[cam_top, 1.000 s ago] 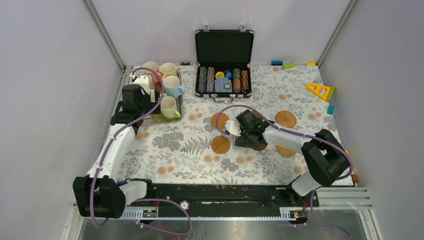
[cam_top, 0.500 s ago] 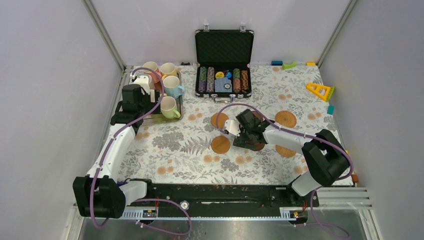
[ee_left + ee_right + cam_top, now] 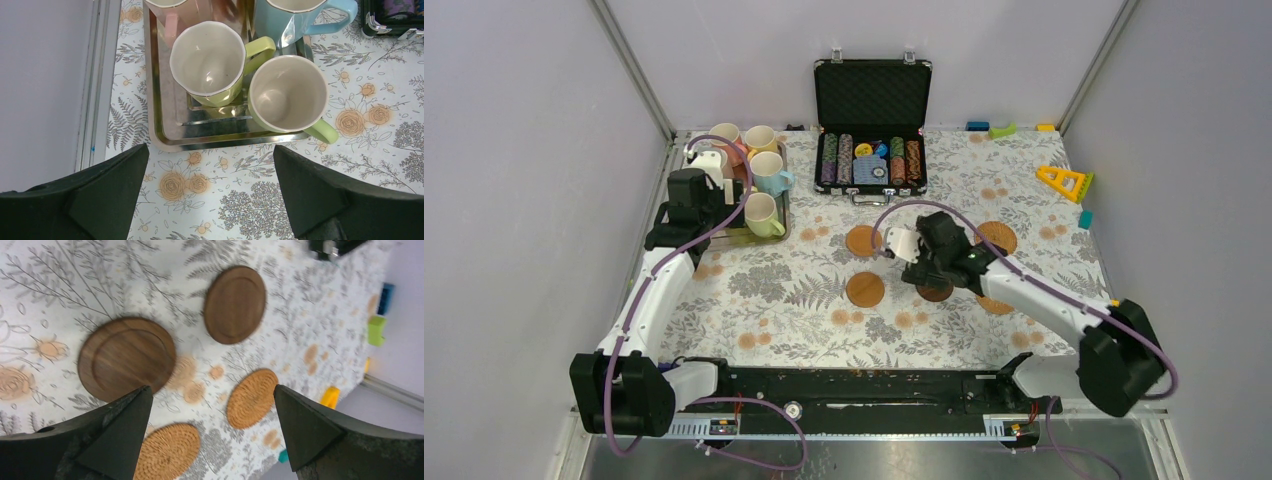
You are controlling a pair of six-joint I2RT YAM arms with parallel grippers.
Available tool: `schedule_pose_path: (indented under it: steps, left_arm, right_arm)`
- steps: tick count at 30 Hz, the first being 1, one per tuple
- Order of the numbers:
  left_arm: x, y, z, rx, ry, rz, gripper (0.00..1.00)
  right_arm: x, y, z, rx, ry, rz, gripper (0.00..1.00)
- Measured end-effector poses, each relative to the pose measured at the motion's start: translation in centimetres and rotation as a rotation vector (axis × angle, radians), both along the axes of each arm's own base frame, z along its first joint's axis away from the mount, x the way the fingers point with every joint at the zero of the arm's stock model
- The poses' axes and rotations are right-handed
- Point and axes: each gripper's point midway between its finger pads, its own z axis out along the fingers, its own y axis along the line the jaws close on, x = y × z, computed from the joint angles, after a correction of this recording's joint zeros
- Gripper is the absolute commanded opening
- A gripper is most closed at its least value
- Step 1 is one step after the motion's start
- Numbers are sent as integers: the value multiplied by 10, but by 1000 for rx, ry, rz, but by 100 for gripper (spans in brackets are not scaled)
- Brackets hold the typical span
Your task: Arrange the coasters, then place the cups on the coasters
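Several cups stand on a silver tray [image 3: 165, 142] at the back left: a yellow-green cup [image 3: 209, 62], a pale green cup [image 3: 287, 92], a light blue cup [image 3: 295, 15] and a pink cup [image 3: 175, 10]. My left gripper [image 3: 211, 150] hovers open and empty over the cloth just short of the tray's near edge. Mid-table lie two smooth tan coasters [image 3: 862, 240] [image 3: 865, 289]. My right gripper [image 3: 211, 389] hangs open and empty above two dark wood coasters [image 3: 126, 357] [image 3: 235, 304] and two woven coasters [image 3: 251, 398] [image 3: 167, 451], touching none.
An open black case of poker chips [image 3: 870, 160] stands at the back centre. A yellow triangle toy [image 3: 1064, 180] and small coloured blocks [image 3: 1002, 130] lie at the back right. Grey walls close in the left, back and right sides.
My right gripper rose over the dark coasters, still open. The left arm and the cups stayed still.
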Motion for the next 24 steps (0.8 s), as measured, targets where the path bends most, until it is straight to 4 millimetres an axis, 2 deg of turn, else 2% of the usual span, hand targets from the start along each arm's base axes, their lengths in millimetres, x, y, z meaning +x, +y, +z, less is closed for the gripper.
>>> schedule_pose_path:
  steps: [3,6,15,24]
  left_arm:
    - [0,1,0,0,0,3,99]
    - [0,2,0,2,0,7,99]
    - [-1,13,1,29,-1,52,99]
    - [2,18,3,41,-3,74,99]
  right_arm:
    - [0,-12,23,19,-54,-16,100]
    - [-5,-25,27,11,-68,-29,100]
    - [-37,-81,-17,-96,47,-125,100]
    - [-46,-102,-24,-112,46,-181,100]
